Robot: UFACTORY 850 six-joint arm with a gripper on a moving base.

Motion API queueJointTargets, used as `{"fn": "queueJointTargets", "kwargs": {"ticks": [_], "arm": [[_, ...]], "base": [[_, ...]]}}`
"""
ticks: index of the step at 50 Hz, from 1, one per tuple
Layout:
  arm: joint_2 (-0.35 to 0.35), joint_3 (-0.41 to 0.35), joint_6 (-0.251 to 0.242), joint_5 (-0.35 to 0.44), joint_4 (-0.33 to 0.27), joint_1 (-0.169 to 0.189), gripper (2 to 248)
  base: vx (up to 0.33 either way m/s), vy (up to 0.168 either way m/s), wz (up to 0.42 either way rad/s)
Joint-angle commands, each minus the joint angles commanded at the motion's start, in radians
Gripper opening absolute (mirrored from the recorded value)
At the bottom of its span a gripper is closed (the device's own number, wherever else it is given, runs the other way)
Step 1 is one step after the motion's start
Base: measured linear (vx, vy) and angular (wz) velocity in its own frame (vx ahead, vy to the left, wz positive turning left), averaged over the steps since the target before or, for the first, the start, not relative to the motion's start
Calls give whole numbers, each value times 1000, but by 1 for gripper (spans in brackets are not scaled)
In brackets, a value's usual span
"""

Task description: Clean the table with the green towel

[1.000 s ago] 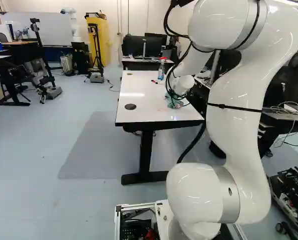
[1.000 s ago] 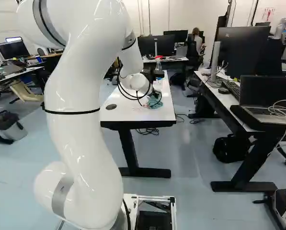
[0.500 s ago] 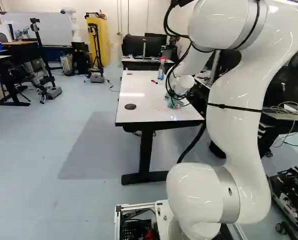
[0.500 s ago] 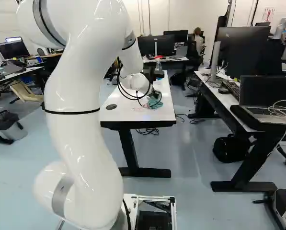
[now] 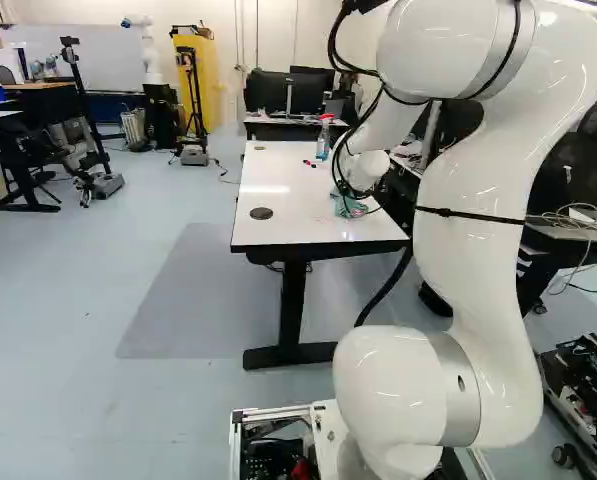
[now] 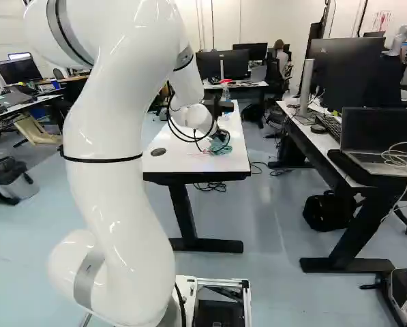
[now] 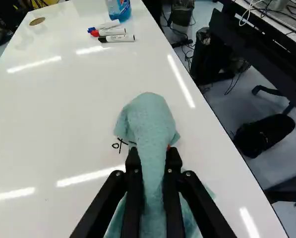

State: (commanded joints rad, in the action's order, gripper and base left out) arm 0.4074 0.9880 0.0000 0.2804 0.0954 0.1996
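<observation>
Holding: green towel (image 7: 148,116), one, pinched from both sides by the gripper (image 7: 153,154), on the desk (image 7: 53,119); long axis twelve to six o'clock – twelve being dead ahead of the gripper. Ink marks (image 7: 119,145): black, just off the towel at nine, likely the next wipe's target. Markers (image 7: 117,38) and spray bottle (image 7: 119,9): toward eleven, well ahead. Desk edge: near, at three. Bare sweeping room – eight to ten.
</observation>
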Motion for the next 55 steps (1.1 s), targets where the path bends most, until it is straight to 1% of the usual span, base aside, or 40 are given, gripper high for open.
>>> {"fn": "queueJointTargets", "kwargs": {"ticks": [55], "arm": [[7, 8, 0, -10, 0, -3, 47]], "base": [[0, 0, 0]]}}
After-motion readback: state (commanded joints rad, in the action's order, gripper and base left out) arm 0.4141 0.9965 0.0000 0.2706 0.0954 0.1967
